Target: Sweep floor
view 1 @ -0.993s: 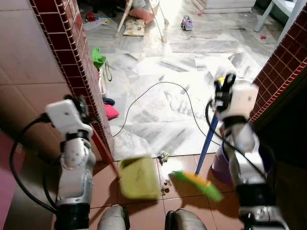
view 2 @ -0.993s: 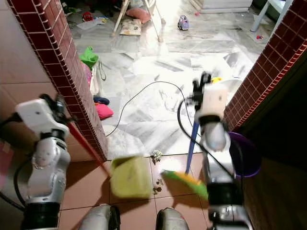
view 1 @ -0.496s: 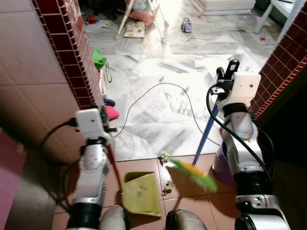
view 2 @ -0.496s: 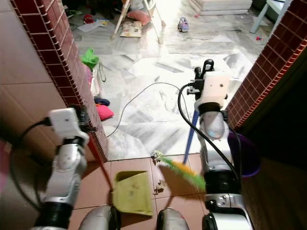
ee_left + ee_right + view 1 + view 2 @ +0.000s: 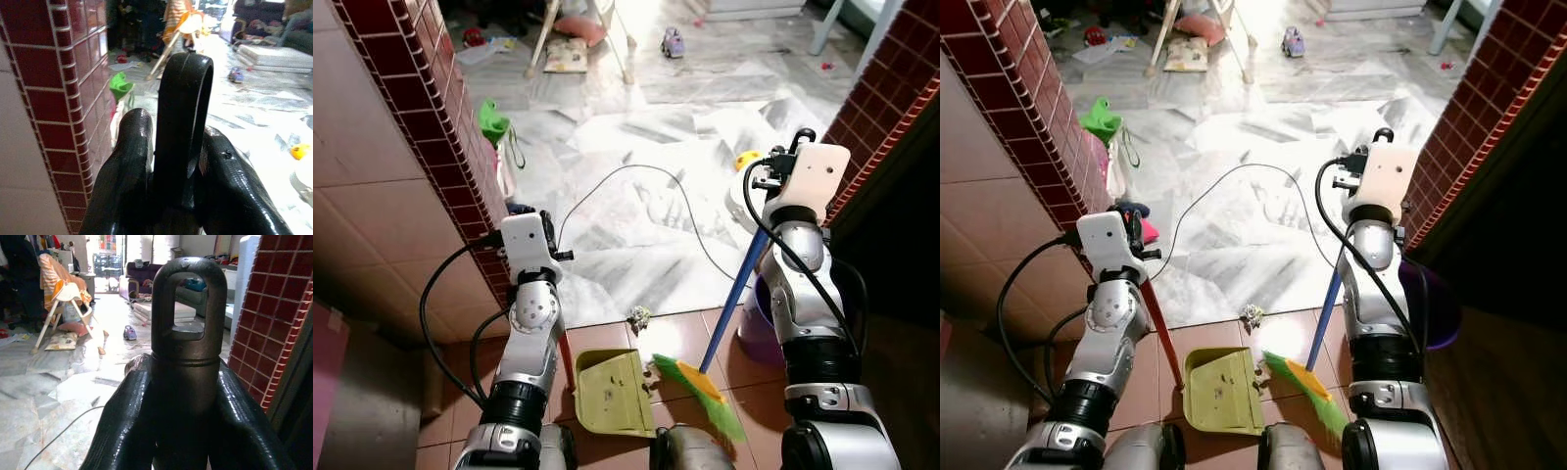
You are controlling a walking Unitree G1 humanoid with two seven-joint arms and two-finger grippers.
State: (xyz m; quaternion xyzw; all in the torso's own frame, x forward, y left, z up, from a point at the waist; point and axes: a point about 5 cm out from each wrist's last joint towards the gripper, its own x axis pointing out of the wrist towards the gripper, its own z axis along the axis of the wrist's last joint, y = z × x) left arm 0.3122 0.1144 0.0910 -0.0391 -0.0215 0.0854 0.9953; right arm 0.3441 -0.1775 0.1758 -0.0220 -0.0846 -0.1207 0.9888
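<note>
My left gripper [image 5: 178, 147] is shut on the black loop at the top of the dustpan's red handle [image 5: 566, 357]. The yellow-green dustpan [image 5: 612, 392] lies flat on the brown tiles by my feet, with a few crumbs beside it. My right gripper [image 5: 188, 382] is shut on the black cap of the broom's blue handle [image 5: 729, 304]. The green and orange broom head [image 5: 700, 387] rests on the tiles against the pan's right edge. A small crumpled scrap [image 5: 638, 315] lies at the edge of the marble floor, just beyond the pan.
Red brick walls stand close on the left [image 5: 440, 108] and right [image 5: 881, 88]. A purple bucket [image 5: 759, 323] sits behind my right arm. A black cable [image 5: 636, 176] loops over the marble. Farther off are a green bag [image 5: 491, 119], high-chair legs [image 5: 578, 29] and a toy car [image 5: 673, 41].
My left arm swung in from the wall and set the dustpan flat on the tiles. The broom head swept left and back to the pan's edge, and the crumbs still lie on the tiles.
</note>
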